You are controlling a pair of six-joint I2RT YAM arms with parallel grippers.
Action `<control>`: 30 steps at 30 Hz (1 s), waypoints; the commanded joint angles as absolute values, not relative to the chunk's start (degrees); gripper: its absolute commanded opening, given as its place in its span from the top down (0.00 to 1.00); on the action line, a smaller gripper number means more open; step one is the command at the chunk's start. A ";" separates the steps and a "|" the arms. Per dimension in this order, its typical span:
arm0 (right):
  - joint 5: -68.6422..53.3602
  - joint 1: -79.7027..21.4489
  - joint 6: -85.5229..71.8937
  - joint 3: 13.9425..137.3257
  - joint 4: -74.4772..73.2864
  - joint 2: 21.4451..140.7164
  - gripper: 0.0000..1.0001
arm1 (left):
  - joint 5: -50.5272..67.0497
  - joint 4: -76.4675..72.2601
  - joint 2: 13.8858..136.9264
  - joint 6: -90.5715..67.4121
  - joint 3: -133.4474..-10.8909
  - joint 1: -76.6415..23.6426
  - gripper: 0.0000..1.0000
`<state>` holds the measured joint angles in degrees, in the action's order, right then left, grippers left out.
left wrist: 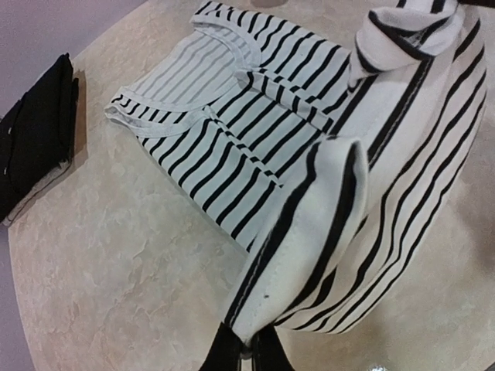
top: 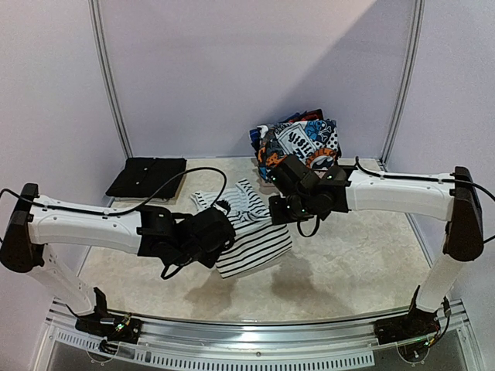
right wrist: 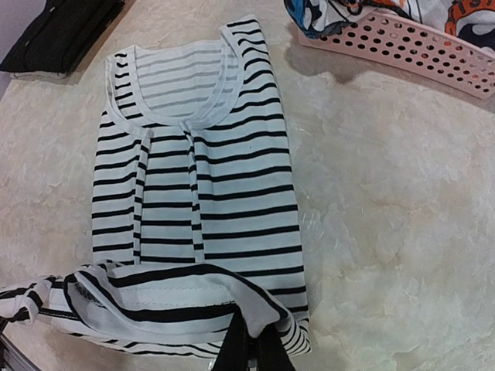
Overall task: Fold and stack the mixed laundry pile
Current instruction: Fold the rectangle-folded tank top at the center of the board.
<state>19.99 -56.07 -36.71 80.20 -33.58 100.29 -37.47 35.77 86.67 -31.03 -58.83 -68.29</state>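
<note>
out in the middle of the tabletop [top: 363, 263] lies the striped top [top: 255, 247], white with thin black lines, its neckline toward the far side and its hem end raised off the surface. the left jaws are pressed together on one corner of that hem and the right jaws pinch the other corner, so the bottom edge hangs between them in a slack loop. the rest of the laundry pile [top: 298, 143], a loud blue-and-orange print on top, sits heaped in the pink basket [right wrist: 402, 46] at the back right. a folded black garment [top: 147, 176] lies flat at the back left, well apart from both.

to my eye the top is light, thin and quite limp: it sags wherever it isn't held. the knit looks grippy rather than slick, so a pinch on the hem seam should hold. the two hem corners, taken together, are the sensible hold, or the middle droops and the fold goes crooked.

from overhead you get the layout, but the left arm [top: 93, 228] and right arm [top: 394, 193] cover much of the top and hide both pinches. the left wrist view shows the hem curling over near its jaws. only the right wrist view shows the basket's perforated wall and how squarely the flat half lies.
</note>
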 commanded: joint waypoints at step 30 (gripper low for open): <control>12.26 -48.03 -32.40 92.42 -29.15 121.32 1.00 | -26.82 20.54 102.03 -21.62 -57.77 -51.30 1.00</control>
